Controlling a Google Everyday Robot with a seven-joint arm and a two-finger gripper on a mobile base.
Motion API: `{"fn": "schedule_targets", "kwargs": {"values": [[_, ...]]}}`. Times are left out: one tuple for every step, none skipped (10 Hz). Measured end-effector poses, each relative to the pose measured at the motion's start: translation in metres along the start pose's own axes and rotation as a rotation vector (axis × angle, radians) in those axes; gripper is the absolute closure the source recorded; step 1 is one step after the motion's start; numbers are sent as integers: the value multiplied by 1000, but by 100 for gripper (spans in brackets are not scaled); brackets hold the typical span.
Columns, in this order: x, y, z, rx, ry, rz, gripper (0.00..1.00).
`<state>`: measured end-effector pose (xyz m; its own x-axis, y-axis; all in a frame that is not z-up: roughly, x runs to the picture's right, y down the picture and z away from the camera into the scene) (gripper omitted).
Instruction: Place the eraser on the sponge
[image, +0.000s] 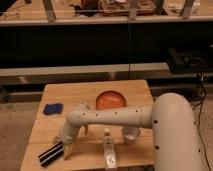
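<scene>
Reaching across the wooden table (75, 92) from its right side, my white arm (110, 117) bends down toward the near left corner, and my gripper (65, 146) hangs low there, just above the tabletop. From the camera view I cannot tell how wide my claw stands, nor whether it has hold of anything. The eraser (50, 154), a flat black block with two light stripes running along it, lies on the table at that same near left corner, angled slightly, with its right end just beside my gripper; whether the two touch I cannot tell. The sponge (53, 108), a small dark-blue pad, sits flat near the left edge of the table, farther back and well apart from the eraser, with bare wood between them. An orange bowl (111, 99) stands toward the far middle of the table, to the right of the sponge and behind my forearm. A small pale object (109, 152) rests near the front edge, to the right of my gripper; what it is I cannot make out. Beyond the table runs a long dark bench (100, 45).
</scene>
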<state>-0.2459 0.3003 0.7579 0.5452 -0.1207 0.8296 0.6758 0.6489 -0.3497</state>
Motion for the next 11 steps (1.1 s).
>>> {"fn": "schedule_targets", "kwargs": {"values": [[1, 1, 2, 0, 1, 3, 68], [2, 1, 3, 1, 3, 3, 79], [2, 2, 4, 2, 5, 2, 88], [3, 3, 4, 6, 8, 6, 95], [5, 3, 0, 11, 12, 9, 95], [9, 5, -10, 12, 20, 14, 95], [8, 4, -22, 20, 24, 17, 95], [7, 3, -28, 25, 29, 15, 95], [11, 5, -31, 29, 33, 21, 95], [15, 7, -32, 33, 35, 25, 95], [15, 5, -32, 35, 37, 25, 95]]}}
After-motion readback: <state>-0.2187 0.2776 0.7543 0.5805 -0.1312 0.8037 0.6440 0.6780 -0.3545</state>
